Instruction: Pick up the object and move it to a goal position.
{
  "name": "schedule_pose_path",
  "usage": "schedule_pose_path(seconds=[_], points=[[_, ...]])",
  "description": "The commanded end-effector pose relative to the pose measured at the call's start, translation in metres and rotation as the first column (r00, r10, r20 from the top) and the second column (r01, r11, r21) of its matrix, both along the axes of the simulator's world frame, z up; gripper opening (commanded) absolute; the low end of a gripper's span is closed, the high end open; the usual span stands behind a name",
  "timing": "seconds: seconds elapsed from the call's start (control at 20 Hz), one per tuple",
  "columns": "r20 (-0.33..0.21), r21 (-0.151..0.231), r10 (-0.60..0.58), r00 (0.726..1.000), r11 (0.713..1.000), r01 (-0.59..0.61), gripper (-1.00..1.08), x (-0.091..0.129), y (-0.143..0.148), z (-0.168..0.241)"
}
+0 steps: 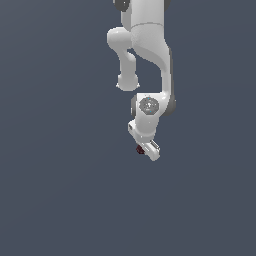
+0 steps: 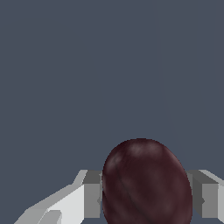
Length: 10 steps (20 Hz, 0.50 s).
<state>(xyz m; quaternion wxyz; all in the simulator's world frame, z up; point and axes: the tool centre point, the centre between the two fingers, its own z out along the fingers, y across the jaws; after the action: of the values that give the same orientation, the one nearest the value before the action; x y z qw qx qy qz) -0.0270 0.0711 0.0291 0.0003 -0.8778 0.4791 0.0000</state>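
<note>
Wrist view shows the dark maroon, roundish ball (image 2: 146, 183) filling the space between the two pale grey fingers (image 2: 89, 197) of the white robot gripper (image 2: 146, 199), one finger pressed against each side of it, so the gripper is pinching the ball. The ball's surface is glossy with faint mottling. In the exterior view the white Franka arm (image 1: 147, 45) hangs down from the top edge against a plain slate-blue background, and the gripper (image 1: 145, 149) sits at its lowest end, with the ball (image 1: 140, 149) appearing as a tiny dark red speck at the fingertips, on the exterior view's left side of the gripper.
</note>
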Motion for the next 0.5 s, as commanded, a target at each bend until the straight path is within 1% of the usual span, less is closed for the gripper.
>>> schedule_pose_path(seconds=[0.0, 0.25, 0.45], points=[[0.0, 0.0, 0.0, 1.0, 1.0, 0.0, -1.0, -0.001, -0.001, 0.001], [0.0, 0.0, 0.0, 1.0, 1.0, 0.0, -1.0, -0.008, -0.01, 0.01], [0.0, 0.0, 0.0, 1.0, 1.0, 0.0, -1.0, -0.018, -0.023, 0.022]])
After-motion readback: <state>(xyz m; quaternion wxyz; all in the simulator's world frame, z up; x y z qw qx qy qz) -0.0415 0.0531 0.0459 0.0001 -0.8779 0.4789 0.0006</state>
